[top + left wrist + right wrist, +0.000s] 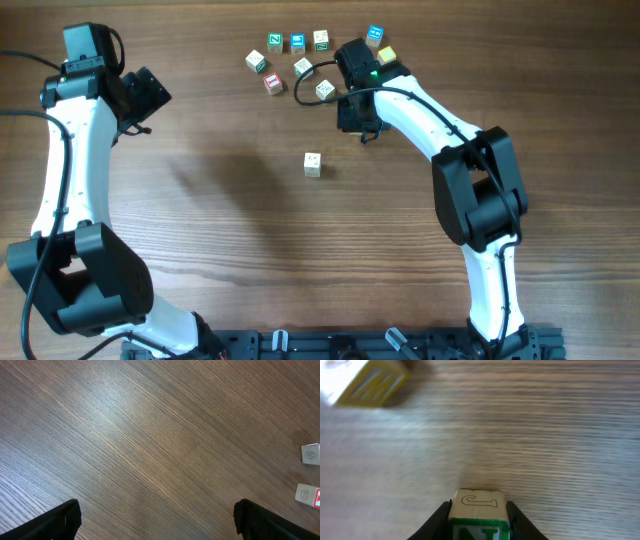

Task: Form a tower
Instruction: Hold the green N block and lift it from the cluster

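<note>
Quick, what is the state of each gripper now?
Left gripper: open, empty.
Right gripper: closed on the small pale wooden cube with green letter.

Both arms wear white shells between bulky black joint housings. Thin black cables run along the left arm (60, 170) and right arm (420, 108). A green light (374, 73) glows on the right wrist. The left gripper (156, 510) has matte black fingers (60, 522). A black rail (350, 345) spans 6 o'clock.
</note>
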Controlling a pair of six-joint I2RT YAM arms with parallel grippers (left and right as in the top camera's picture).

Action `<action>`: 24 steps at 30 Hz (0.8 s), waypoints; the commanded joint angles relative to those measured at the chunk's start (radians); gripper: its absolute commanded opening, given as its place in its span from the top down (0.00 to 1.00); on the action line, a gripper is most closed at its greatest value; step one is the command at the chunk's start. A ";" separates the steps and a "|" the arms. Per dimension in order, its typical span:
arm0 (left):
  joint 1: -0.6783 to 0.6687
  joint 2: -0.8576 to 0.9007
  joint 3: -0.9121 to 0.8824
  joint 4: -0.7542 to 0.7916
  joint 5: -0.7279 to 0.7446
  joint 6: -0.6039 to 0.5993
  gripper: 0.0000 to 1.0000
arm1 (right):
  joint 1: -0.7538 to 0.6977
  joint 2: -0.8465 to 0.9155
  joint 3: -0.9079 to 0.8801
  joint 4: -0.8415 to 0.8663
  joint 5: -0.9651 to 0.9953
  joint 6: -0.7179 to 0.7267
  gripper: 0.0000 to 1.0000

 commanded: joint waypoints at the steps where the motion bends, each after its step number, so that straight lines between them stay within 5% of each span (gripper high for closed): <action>1: 0.003 -0.019 0.013 0.002 -0.010 0.011 0.00 | 0.002 -0.019 0.008 -0.021 -0.085 -0.124 0.64; 2: 0.003 -0.019 0.013 0.002 -0.010 0.011 0.00 | 0.002 -0.019 0.008 -0.020 -0.085 -0.123 0.62; 5: 0.003 -0.019 0.013 0.002 -0.010 0.011 0.00 | 0.002 -0.019 0.008 -0.006 -0.084 -0.121 0.16; 6: 0.003 -0.019 0.013 0.002 -0.010 0.011 0.00 | 0.002 -0.019 0.008 -0.003 -0.076 -0.120 0.13; 9: 0.003 -0.019 0.013 0.002 -0.010 0.011 0.00 | 0.002 -0.019 0.008 0.000 -0.069 -0.120 0.17; 13: 0.003 -0.019 0.013 0.002 -0.010 0.011 0.00 | 0.002 -0.019 0.008 0.006 -0.046 -0.120 0.46; 19: 0.003 -0.019 0.013 0.002 -0.010 0.011 0.00 | 0.002 -0.019 0.008 -0.003 -0.052 -0.120 0.44; 24: 0.003 -0.019 0.013 0.002 -0.010 0.011 0.00 | 0.002 -0.019 0.008 -0.009 -0.055 -0.120 0.25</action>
